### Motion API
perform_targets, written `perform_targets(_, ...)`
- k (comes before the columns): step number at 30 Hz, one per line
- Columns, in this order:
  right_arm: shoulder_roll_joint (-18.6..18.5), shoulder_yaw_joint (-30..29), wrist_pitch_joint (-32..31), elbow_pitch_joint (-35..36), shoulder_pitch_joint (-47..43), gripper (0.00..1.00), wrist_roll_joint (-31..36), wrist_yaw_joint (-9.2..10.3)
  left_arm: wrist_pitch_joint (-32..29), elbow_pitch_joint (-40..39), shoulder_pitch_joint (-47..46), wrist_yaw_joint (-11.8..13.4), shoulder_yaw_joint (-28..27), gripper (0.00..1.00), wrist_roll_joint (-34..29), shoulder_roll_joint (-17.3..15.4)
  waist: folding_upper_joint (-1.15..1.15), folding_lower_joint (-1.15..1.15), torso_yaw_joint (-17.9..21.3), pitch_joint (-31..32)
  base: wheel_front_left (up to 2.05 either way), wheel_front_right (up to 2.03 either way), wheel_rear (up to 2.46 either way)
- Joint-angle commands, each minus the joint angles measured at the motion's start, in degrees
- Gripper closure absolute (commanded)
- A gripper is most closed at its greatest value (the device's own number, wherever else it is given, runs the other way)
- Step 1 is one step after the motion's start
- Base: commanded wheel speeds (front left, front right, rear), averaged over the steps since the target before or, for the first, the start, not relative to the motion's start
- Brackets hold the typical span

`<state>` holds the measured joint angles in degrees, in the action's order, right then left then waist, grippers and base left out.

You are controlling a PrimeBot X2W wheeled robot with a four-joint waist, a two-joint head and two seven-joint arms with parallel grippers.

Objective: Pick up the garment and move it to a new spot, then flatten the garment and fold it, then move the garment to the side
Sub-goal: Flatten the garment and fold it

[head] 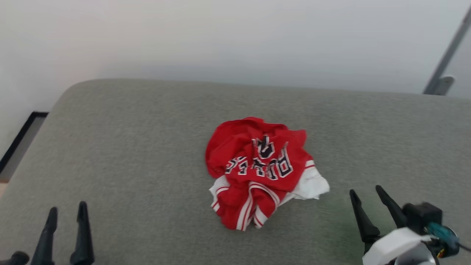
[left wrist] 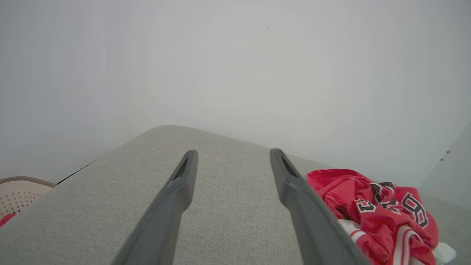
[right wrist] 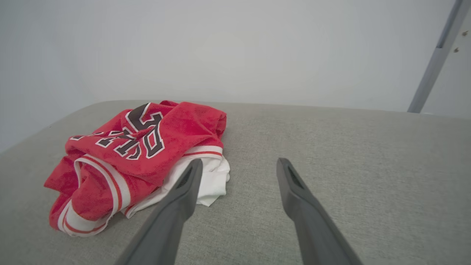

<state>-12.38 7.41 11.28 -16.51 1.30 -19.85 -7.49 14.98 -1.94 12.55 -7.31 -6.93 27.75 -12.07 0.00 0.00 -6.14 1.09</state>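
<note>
Garment [head: 257, 169] lies crumpled in a heap near the middle of the grey fabric-covered counter [head: 128, 147], well clear of the far edge and of the rounded far left corner. It is red. Black, white-outlined lettering runs across its top, creased and upside down in the head view. White-striped trim bunches at the side nearer the robot, and a white sleeve spills out toward the right.

The left claw [head: 68, 208] is at the near left of the counter, well apart from the garment. Its two dark fingers are spread wide with bare fabric between them; it holds nothing and touches nothing. In the left wrist view the same claw [left wrist: 233, 152] shows a broad gap, with the garment [left wrist: 371, 209] off beyond its right finger.

The right claw [head: 366, 191] is at the near right, near the white sleeve but apart from it. It is also wide open and empty. In the right wrist view the claw [right wrist: 240, 162] points past the heap: the garment [right wrist: 140, 154] sits to its left, and the left finger overlaps the sleeve's edge only in line of sight.

A grey metal pole [head: 445, 55] slants up beyond the far right corner. A beige perforated basket [left wrist: 18, 191] shows past the counter's left edge in the left wrist view.
</note>
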Motion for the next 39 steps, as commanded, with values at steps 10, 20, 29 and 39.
perform_targets(10,-6.4,8.4,-16.3,-6.9,10.7,0.00,-4.3,-0.01,0.3,0.1,-4.6,-0.2,5.0,0.00,0.7,0.1,0.00,0.00,-9.7,-4.5,0.00,0.00,0.00)
perform_targets(20,-8.6,14.1,-32.4,-17.6,19.2,0.15,-6.0,0.01,0.3,0.7,-7.8,-0.2,7.8,0.00,1.5,0.7,0.00,0.00,-13.9,-8.4,0.00,0.00,0.00)
perform_targets(29,-12.5,17.0,-39.6,-15.5,24.1,1.00,-10.0,0.15,0.3,1.2,-8.5,-0.2,6.6,0.00,2.1,0.8,0.00,0.00,-11.4,-9.9,0.00,0.00,0.00)
perform_targets(39,-20.9,6.3,-45.5,-2.6,20.8,1.00,-12.2,0.11,0.3,0.2,-9.0,-0.2,5.7,0.00,2.4,-0.1,0.00,0.00,-6.5,-11.4,0.00,0.00,0.00)
